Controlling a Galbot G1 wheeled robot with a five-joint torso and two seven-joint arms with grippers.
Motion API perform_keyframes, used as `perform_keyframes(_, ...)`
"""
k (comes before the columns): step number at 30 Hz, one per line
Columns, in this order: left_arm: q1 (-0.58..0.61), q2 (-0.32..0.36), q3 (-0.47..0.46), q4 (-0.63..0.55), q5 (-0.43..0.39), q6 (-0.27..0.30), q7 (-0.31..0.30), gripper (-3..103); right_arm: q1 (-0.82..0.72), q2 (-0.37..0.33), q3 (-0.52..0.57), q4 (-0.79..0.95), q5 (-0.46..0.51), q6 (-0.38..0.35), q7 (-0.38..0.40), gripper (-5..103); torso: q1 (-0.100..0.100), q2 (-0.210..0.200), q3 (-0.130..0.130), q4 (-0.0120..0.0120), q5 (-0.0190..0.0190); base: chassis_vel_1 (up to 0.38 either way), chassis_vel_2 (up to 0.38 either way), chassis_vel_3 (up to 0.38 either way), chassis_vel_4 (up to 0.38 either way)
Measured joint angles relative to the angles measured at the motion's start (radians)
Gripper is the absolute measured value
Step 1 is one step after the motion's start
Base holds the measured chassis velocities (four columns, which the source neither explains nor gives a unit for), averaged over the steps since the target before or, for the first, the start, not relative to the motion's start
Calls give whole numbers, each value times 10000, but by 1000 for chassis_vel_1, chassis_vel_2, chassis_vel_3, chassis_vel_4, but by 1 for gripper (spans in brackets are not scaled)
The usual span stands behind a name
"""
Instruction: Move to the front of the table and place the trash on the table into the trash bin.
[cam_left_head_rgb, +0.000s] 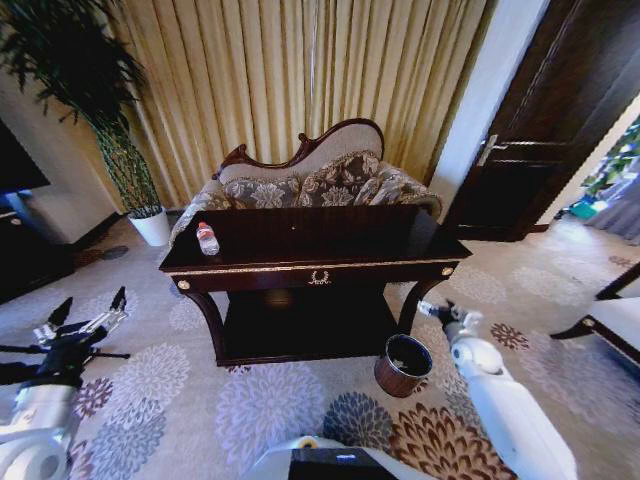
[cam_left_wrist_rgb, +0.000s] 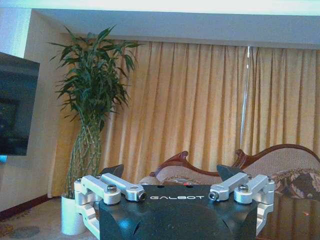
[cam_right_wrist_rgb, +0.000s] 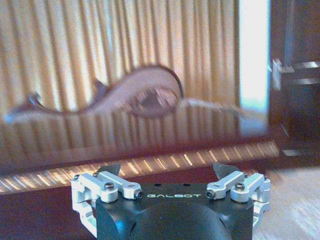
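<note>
The dark glossy table (cam_left_head_rgb: 320, 268) with gold trim stands straight ahead, a little way off across the carpet. On its left part stands a small clear plastic bottle (cam_left_head_rgb: 207, 239) with a red label. A tiny orange scrap (cam_left_head_rgb: 293, 227) lies near the top's middle and shows again as an orange scrap (cam_left_wrist_rgb: 306, 213) in the left wrist view. The reddish-brown trash bin (cam_left_head_rgb: 403, 365) sits on the floor by the table's front right leg. My left gripper (cam_left_head_rgb: 90, 303) (cam_left_wrist_rgb: 170, 172) hangs open at lower left, well short of the table. My right gripper (cam_left_head_rgb: 432, 308) (cam_right_wrist_rgb: 167, 170) is open, in front of the table's right end.
A patterned sofa (cam_left_head_rgb: 320, 180) stands behind the table against gold curtains. A tall plant in a white pot (cam_left_head_rgb: 152, 227) is at back left, and a dark cabinet (cam_left_head_rgb: 25, 255) at far left. A dark door (cam_left_head_rgb: 540, 130) and a chair corner (cam_left_head_rgb: 610, 322) are on the right.
</note>
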Motion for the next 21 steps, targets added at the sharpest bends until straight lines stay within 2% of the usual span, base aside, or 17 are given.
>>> perform_keyframes(10,-146,125,31,-157,-50,176,-265,100,-555,-102,62,3341,13,-936,773,100,0,0,0,-3,4,0,0,0,0)
perform_keyframes(21,-299,257,18,-190,-113,317,-329,100,-699,-268,-164,3956,-42,-1182,758,100,0,0,0,-3,4,0,0,0,0)
